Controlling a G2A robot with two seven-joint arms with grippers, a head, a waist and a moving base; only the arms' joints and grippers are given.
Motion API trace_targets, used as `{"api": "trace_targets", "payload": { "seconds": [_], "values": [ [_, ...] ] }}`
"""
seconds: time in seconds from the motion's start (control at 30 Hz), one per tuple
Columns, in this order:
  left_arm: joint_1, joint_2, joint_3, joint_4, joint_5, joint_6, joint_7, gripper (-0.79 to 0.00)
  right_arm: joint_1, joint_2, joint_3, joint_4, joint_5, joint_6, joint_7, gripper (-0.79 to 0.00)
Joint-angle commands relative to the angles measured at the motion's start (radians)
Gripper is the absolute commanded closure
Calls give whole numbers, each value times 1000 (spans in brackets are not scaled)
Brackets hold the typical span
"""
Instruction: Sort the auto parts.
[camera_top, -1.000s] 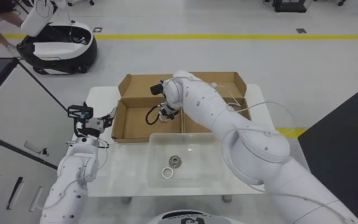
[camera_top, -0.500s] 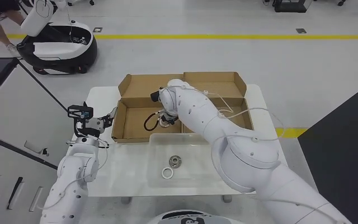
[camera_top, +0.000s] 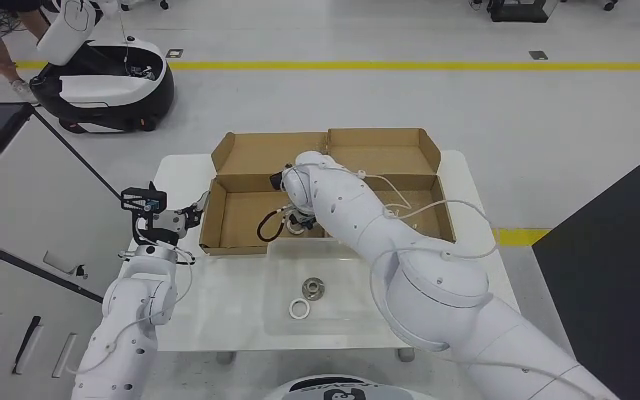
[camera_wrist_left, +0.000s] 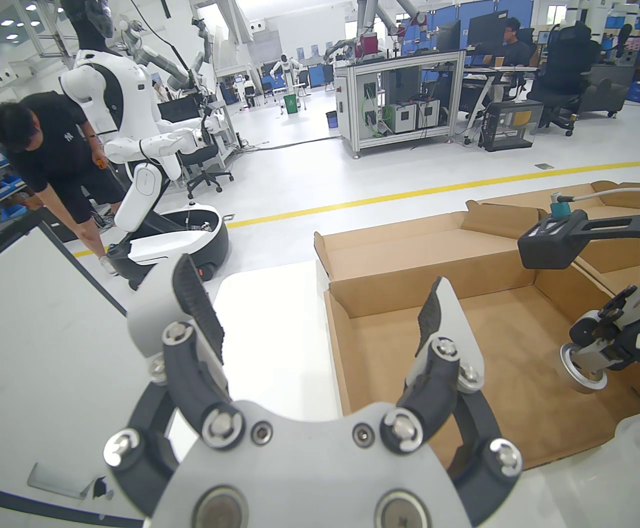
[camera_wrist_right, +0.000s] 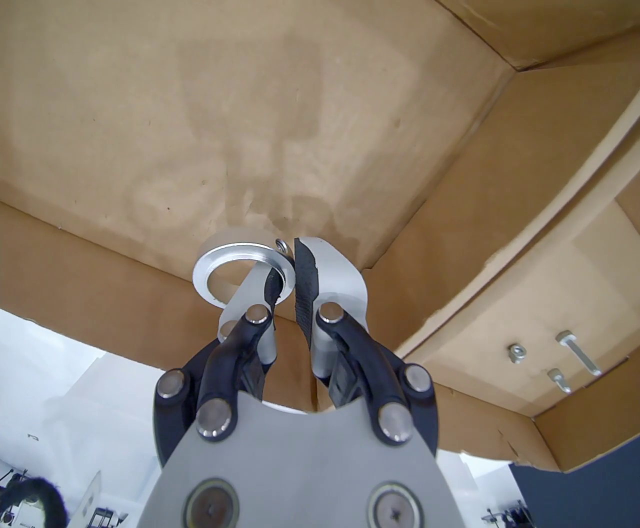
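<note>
Left claw (camera_wrist_left: 312, 290) hangs spread just beside the cardboard box (camera_top: 380, 150); right claw (camera_wrist_right: 289, 272), pinching the metal ring (camera_wrist_right: 235, 249) by its wall, has sunk lower in the left compartment (camera_top: 235, 215), so release there seems near.

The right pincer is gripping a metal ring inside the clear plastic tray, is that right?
Not quite. The right pincer grips the metal ring inside the cardboard box, not the tray. The right wrist view shows it.
</note>
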Motion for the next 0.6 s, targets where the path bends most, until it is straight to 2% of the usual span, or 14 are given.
{"api": "trace_targets", "payload": {
  "seconds": [0.0, 0.23, 0.27, 0.3, 0.37, 0.57],
  "values": [
    [0, 0, 0, 0, 0, 0, 0, -785, -2, -3, 1, 4, -6, 8, -2, 0],
    [0, 0, 0, 0, 0, 0, 0, -785, -4, -9, 15, 16, -10, 20, -18, -9],
    [0, 0, 0, 0, 0, 0, 0, -785, -4, -10, 17, 17, -9, 22, -21, -129],
    [0, 0, 0, 0, 0, 0, 0, -785, -4, -10, 20, 19, -9, 23, -24, -185],
    [0, 0, 0, 0, 0, 0, 0, -785, -4, -10, 24, 20, -10, 25, -31, -243],
    [0, 0, 0, 0, 0, 0, 0, -785, -3, -10, 38, 24, -8, 25, -50, -231]
  ]
}}
